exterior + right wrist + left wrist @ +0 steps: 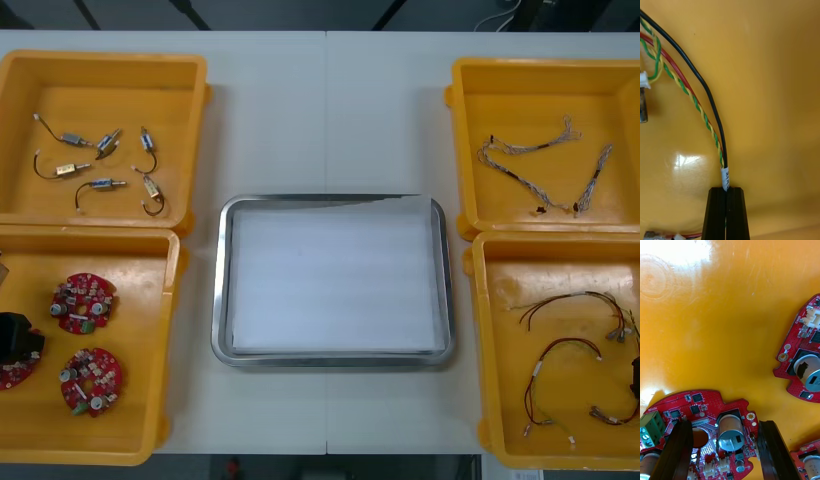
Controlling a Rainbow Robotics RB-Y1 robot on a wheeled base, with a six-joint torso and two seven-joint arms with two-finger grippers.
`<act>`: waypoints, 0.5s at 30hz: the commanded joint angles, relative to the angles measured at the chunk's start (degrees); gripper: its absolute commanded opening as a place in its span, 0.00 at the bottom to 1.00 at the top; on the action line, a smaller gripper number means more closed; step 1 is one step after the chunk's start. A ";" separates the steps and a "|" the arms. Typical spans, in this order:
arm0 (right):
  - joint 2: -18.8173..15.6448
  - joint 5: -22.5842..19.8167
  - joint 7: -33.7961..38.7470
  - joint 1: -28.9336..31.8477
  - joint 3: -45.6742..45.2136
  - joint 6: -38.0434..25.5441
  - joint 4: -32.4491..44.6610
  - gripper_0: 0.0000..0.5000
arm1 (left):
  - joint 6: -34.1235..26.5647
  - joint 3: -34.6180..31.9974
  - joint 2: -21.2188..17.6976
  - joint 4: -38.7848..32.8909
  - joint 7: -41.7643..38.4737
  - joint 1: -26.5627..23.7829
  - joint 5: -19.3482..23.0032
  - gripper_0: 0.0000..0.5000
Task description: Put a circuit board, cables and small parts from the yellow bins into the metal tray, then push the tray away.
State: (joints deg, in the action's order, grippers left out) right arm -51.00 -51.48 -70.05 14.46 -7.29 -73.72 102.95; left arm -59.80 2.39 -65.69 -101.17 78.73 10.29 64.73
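My left gripper (14, 338) hangs low at the outer end of the near left yellow bin (150, 420), over a round red circuit board (14, 374). In the left wrist view its fingers stand open (725, 425) on either side of that board's middle (700, 405), one finger at the board's rim. My right gripper (634, 376) is down in the near right bin (490, 400). It is shut (727, 189) on the white-sleeved end of a cable (711, 108) of black, red and green-yellow strands. The metal tray (222, 300), white inside, holds nothing.
Two more circuit boards (84, 303) (92, 380) lie beside the left gripper. The far left bin holds several small metal parts (100, 160). Twisted cables (540, 160) lie in the far right bin, red and black cables (560, 350) in the near right one.
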 commanded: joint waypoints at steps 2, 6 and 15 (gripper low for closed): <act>0.81 0.59 -1.23 -1.72 0.61 -0.99 0.50 0.00 | 0.56 0.77 -2.51 0.27 -3.40 -1.32 -0.66 0.77; 0.90 0.77 -2.37 -1.89 -2.20 -5.03 4.19 0.00 | 0.56 1.04 -2.51 0.27 -3.49 -1.32 -0.83 0.55; 0.90 0.33 -4.92 -1.98 -10.37 -15.75 13.60 0.00 | 0.56 1.04 -2.51 0.27 -3.67 -1.32 -0.83 0.07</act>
State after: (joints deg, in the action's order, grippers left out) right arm -50.88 -51.08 -72.10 12.99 -13.21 -87.09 112.77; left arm -59.79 2.52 -65.74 -101.04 78.72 10.27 64.48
